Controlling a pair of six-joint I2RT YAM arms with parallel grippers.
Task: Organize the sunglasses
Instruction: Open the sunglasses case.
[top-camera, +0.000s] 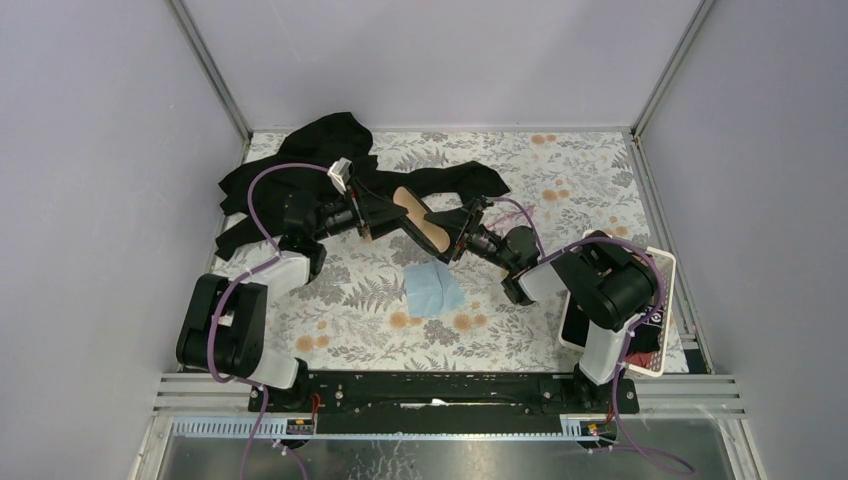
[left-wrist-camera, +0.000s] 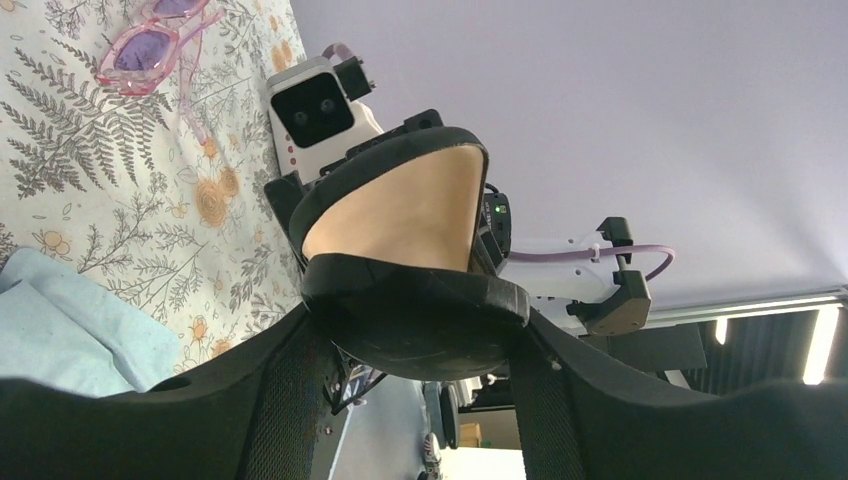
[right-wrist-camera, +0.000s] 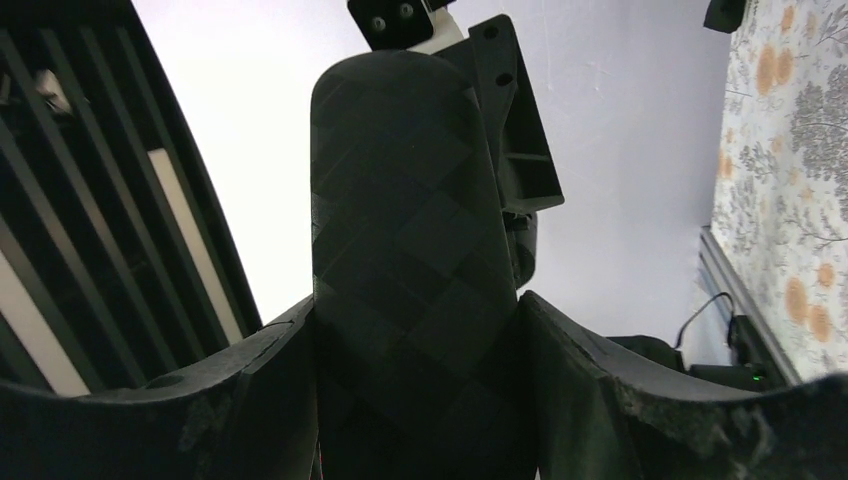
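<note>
Item: sunglasses (left-wrist-camera: 140, 45). Small, thin pink frame, translucent purple lenses, one slim pink arm trailing out behind. They lie flat on the floral table cover (top-camera: 560, 180), apart from everything else. They show best in the left wrist view; the arms partly hide them from overhead.

Near them: light blue cloth (top-camera: 433, 290), crumpled on the cover.

Above the cover: black oval case (top-camera: 425, 222), open, tan lining showing, held in the air between both arms. The left gripper (left-wrist-camera: 420, 340) has its fingers pressed on one shell's sides. The right gripper (right-wrist-camera: 415, 350) pinches the other, textured shell.

Far side: black garment (top-camera: 320, 150), heaped.

Surround: pale lilac walls (top-camera: 100, 150) on three sides.
</note>
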